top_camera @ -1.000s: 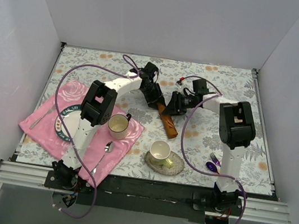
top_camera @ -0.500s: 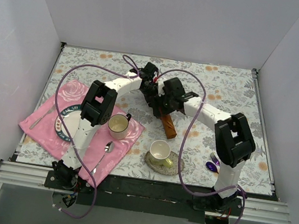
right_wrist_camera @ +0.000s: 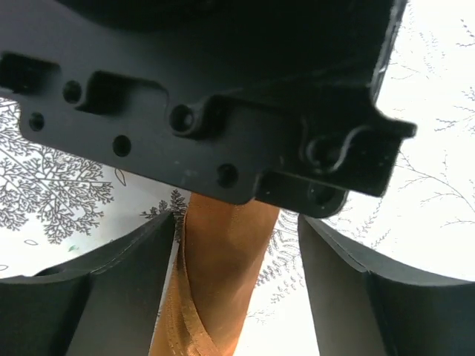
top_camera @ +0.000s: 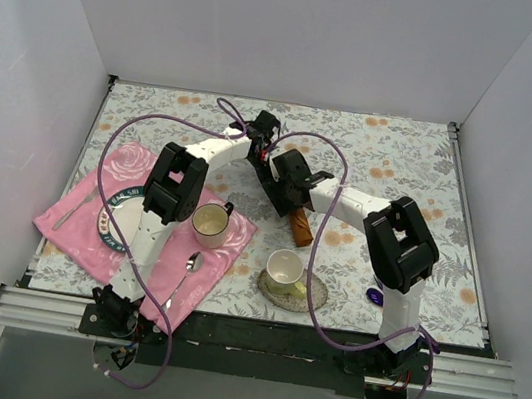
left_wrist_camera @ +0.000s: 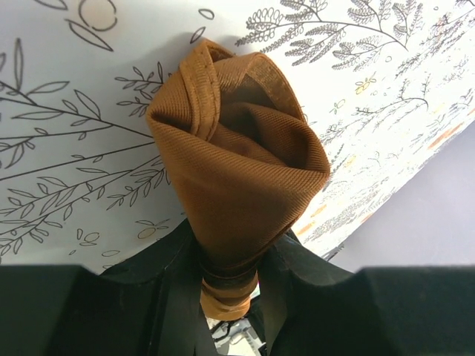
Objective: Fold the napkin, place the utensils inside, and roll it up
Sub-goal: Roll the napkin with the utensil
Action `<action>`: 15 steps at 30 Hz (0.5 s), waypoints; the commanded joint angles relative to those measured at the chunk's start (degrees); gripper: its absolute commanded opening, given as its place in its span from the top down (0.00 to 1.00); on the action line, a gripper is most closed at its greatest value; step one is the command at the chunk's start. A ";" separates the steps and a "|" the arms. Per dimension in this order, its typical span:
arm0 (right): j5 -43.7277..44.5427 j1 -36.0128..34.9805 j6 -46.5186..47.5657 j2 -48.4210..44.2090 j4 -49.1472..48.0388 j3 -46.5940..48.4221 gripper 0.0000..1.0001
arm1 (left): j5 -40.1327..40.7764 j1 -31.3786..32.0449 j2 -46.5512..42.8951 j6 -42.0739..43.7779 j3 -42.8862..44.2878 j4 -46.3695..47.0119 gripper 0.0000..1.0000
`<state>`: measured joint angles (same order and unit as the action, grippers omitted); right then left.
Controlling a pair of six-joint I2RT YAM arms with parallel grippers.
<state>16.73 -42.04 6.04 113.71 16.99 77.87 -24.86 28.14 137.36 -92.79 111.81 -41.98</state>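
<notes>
left pincer [left_wrist_camera: 231, 276] clamps napkin roll [left_wrist_camera: 239, 159], cup [top_camera: 284, 267] near

Pink cloth [top_camera: 69, 226] under plate [top_camera: 115, 209], mug [top_camera: 210, 222], silver spoon [top_camera: 192, 263]; cup [top_camera: 284, 267] on saucer [top_camera: 313, 294] beside.

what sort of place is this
Probably a robot test cell staged as a dining table: plain white panel walls box in a floral-printed tablecloth set with a cream ceramic cup and a pink satin cloth.
</notes>
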 commanded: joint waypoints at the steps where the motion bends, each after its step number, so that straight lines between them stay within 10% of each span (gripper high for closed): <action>1: 0.59 -0.15 0.90 0.81 -0.82 -0.34 0.32 | 0.43 0.07 -1.04 0.42 -0.80 -0.83 0.68; 4: -2.91 0.82 -0.59 0.81 -0.91 -0.61 0.51 | 0.08 -0.28 -1.30 0.33 -0.80 -0.56 0.61; 15: -24.00 10.39 -3.85 -0.51 -2.06 -2.98 0.58 | -1.33 -2.56 -3.50 -0.02 -0.19 0.14 0.38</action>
<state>4.27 -37.04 4.25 113.47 14.61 76.62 -27.51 26.70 137.25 -94.43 111.81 -40.03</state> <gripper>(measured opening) 0.435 0.609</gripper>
